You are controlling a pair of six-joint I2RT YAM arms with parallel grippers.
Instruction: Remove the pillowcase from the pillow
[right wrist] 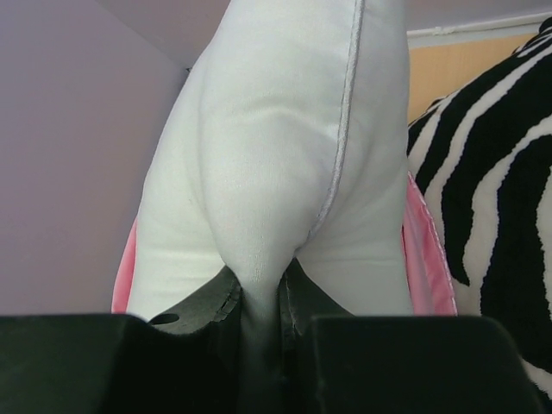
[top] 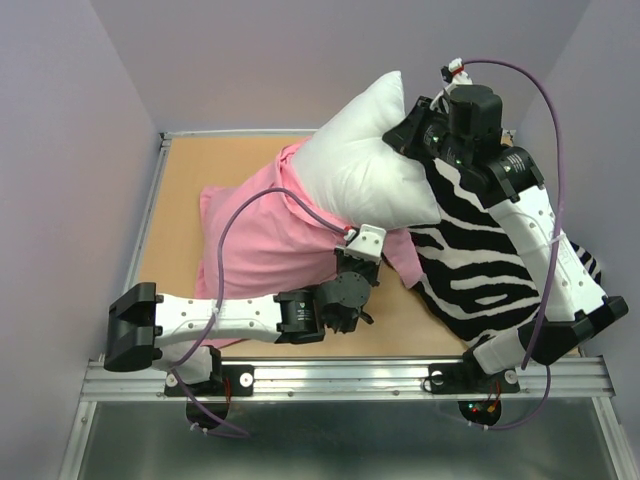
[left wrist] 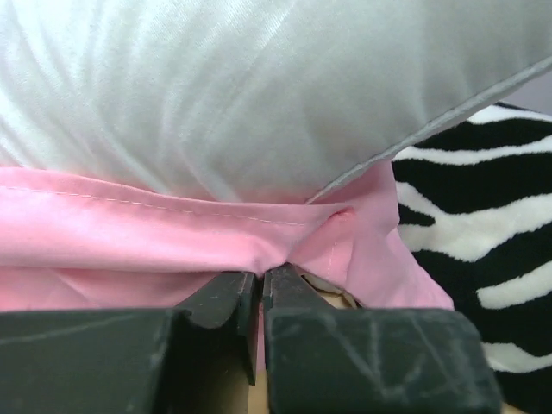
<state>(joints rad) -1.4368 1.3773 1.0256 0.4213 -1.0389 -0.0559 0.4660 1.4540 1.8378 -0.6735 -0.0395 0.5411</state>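
Observation:
The white pillow (top: 365,150) sticks halfway out of the pink pillowcase (top: 262,238), its free end raised toward the back right. My right gripper (top: 408,132) is shut on a pinch of the pillow (right wrist: 276,172) and holds it up. My left gripper (top: 358,262) is shut on the hemmed open edge of the pillowcase (left wrist: 172,233), just below the pillow (left wrist: 241,86). The pillowcase's lower part lies on the table and still covers the pillow's other end.
A zebra-striped pillow (top: 480,270) lies at the right, under my right arm, touching the pink fabric; it also shows in the left wrist view (left wrist: 483,241) and the right wrist view (right wrist: 492,190). Bare wooden tabletop (top: 190,170) shows at the left and back. Lilac walls surround the table.

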